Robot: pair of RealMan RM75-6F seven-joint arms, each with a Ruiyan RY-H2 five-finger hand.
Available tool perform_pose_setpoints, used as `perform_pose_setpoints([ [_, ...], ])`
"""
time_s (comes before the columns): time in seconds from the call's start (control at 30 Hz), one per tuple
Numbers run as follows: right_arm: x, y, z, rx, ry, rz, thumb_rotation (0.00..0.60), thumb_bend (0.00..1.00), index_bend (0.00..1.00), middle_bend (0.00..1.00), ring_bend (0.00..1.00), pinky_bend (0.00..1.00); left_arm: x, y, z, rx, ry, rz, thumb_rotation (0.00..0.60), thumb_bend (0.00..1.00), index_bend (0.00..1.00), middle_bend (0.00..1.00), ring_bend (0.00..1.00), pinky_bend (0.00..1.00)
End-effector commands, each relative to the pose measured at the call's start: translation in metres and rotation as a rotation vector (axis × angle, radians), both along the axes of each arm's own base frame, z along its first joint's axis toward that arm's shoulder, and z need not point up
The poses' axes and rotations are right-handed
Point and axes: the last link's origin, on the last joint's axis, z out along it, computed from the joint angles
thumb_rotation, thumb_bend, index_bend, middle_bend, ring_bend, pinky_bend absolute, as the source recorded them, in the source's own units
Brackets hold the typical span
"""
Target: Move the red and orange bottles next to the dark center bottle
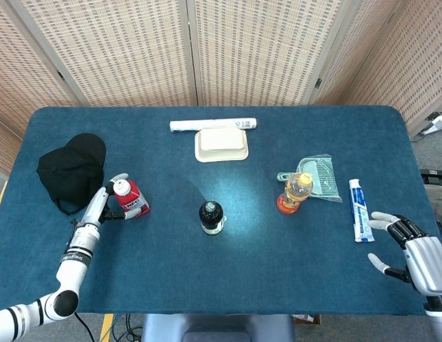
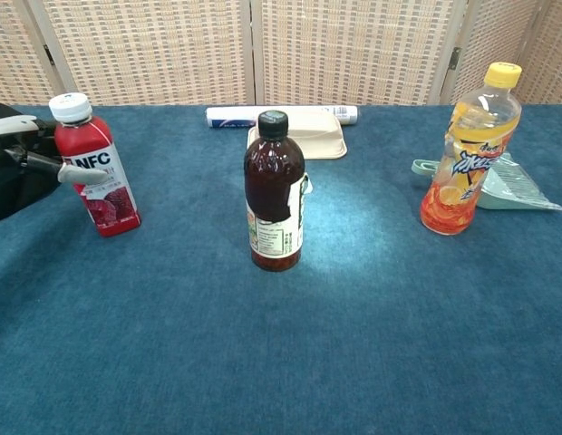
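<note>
From my station I saw a black cap (image 1: 71, 171) lying at the table's (image 1: 207, 278) left side. At the far edge a white roll (image 1: 212, 125) lay across, just behind a cream lidded container (image 1: 221, 145). To the right sat a pale green item in a clear bag (image 1: 319, 177), and near it a toothpaste tube (image 1: 359, 209) lay lengthwise on the blue cloth.

Big desk (image 1: 335, 271) covered in dark teal, carpet-like fabric, rounded corners. Behind it, folding beige woven-lattice screen panels (image 1: 257, 50) in pale frames, closing off the whole back. Bright patch of light on the fabric mid-desk. Grey floor (image 1: 438, 153) peeking out on the right.
</note>
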Motion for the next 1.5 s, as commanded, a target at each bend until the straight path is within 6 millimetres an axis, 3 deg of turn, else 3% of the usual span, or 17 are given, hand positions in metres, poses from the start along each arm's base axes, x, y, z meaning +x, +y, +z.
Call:
perform_pose_setpoints([
  [0.03, 0.000, 0.000, 0.001, -0.002, -0.002, 0.001, 0.600, 0.20, 0.33, 0.27, 0.21, 0.41, 0.001, 0.002, -0.001, 0.054, -0.009, 0.025, 0.600, 0.06, 0.46, 0.48, 0.29, 0.23],
  [0.2, 0.000, 0.000, 0.002, -0.008, -0.006, 0.003, 0.600, 0.20, 0.33, 0.27, 0.21, 0.41, 0.005, 0.003, 0.000, 0.095, -0.019, 0.029, 0.600, 0.06, 0.57, 0.57, 0.34, 0.26],
  [0.37, 0.000, 0.000, 0.003, -0.009, -0.008, 0.005, 0.600, 0.20, 0.33, 0.28, 0.21, 0.41, 0.008, 0.000, 0.001, 0.115, -0.024, 0.003, 0.600, 0.06, 0.60, 0.59, 0.36, 0.27],
  [0.57, 0.000, 0.000, 0.002, -0.008, -0.010, 0.004, 0.600, 0.20, 0.33, 0.28, 0.21, 0.41, 0.014, -0.016, 0.003, 0.133, -0.021, -0.066, 0.600, 0.06, 0.60, 0.59, 0.37, 0.27],
  [1.0, 0.002, 0.001, 0.002, 0.004, -0.015, 0.012, 0.600, 0.20, 0.33, 0.28, 0.21, 0.41, 0.031, -0.054, -0.006, 0.158, 0.177, -0.245, 0.600, 0.06, 0.59, 0.59, 0.37, 0.27],
  [1.5, 0.004, 0.004, 0.006, -0.001, -0.029, 0.018, 0.600, 0.20, 0.33, 0.28, 0.21, 0.41, 0.051, -0.052, -0.021, 0.167, 0.261, -0.308, 0.600, 0.06, 0.59, 0.59, 0.37, 0.27],
])
